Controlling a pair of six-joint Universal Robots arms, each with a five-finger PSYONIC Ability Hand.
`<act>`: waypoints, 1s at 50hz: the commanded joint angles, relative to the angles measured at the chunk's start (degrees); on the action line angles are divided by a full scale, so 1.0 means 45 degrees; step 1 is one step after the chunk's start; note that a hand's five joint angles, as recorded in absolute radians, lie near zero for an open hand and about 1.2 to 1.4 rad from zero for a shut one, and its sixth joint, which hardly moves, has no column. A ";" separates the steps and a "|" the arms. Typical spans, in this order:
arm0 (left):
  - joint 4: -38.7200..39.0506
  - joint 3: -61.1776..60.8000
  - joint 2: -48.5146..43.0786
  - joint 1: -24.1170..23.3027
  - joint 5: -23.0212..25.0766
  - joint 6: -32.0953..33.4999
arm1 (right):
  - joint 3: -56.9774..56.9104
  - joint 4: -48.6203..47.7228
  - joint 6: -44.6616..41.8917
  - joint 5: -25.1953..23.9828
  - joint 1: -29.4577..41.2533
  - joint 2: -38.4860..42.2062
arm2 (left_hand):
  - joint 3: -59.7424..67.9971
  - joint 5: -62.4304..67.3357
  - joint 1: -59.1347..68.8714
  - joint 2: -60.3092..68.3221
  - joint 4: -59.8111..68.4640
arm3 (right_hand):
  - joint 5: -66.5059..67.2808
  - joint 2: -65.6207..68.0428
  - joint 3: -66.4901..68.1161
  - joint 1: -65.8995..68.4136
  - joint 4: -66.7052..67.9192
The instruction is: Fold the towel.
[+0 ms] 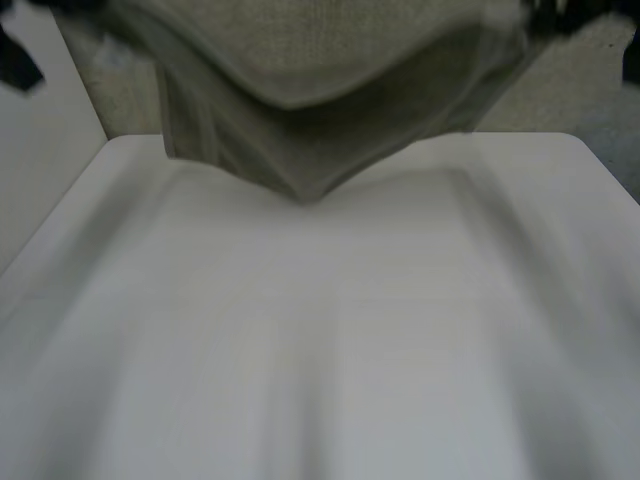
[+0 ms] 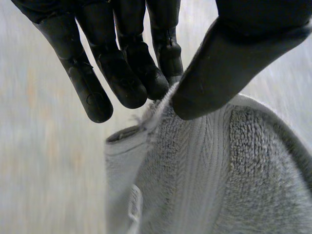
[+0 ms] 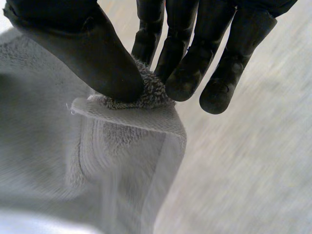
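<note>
Towel (image 1: 300, 90), pale grey and looped, hangs spread over the far part of the white table (image 1: 320, 350), sagging to a point in the middle; whether that point touches the tabletop cannot be told; the left hand (image 2: 112, 68) pinches one top corner between thumb and fingers; the right hand (image 3: 97, 53) pinches the other corner likewise; beyond the table's rounded far edge stands a speckled grey wall (image 1: 595, 85).

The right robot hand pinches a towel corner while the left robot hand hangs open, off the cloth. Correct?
No: the left wrist view shows the left robot hand pinching the towel at a corner too. The right robot hand does pinch its corner.
</note>
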 commanded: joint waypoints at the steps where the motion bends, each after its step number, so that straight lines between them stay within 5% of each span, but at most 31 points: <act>1: 0.0421 -0.4871 0.0078 0.1354 0.2144 0.3057 | 0.5063 0.0238 -0.2945 -0.1211 -0.1210 -0.0914 | 0.0628 0.1427 0.1560 0.0476 0.0443 | 0.0853 0.1121 0.0739 0.0965 0.0782; 12: 0.0343 -0.8781 0.1910 0.2273 0.3862 0.4704 | 0.8799 0.0180 -0.4316 -0.2265 -0.2226 -0.2494 | 0.0628 0.1427 0.1560 0.0476 0.0443 | 0.0853 0.1121 0.0739 0.0965 0.0782; 28: 0.1043 -1.0172 0.5489 0.2840 0.4608 0.2577 | 1.0560 0.0140 -0.3418 -0.3203 -0.3107 -0.5076 | 0.0628 0.1427 0.1560 0.0476 0.0443 | 0.0853 0.1121 0.0739 0.0965 0.0782; 38: 0.2901 -0.9606 0.3594 0.2333 0.4178 0.2536 | 0.9486 -0.0504 -0.3632 -0.3146 -0.2716 -0.3123 | 0.0628 0.1427 0.1560 0.0476 0.0443 | 0.0853 0.1121 0.0739 0.0965 0.0782; 50: 0.2220 -0.5568 -0.1185 0.0967 0.1992 0.2809 | 0.6422 -0.1304 -0.3555 0.0230 -0.1057 0.0721 | 0.0628 0.1427 0.1560 0.0476 0.0443 | 0.0853 0.1121 0.0739 0.0965 0.0782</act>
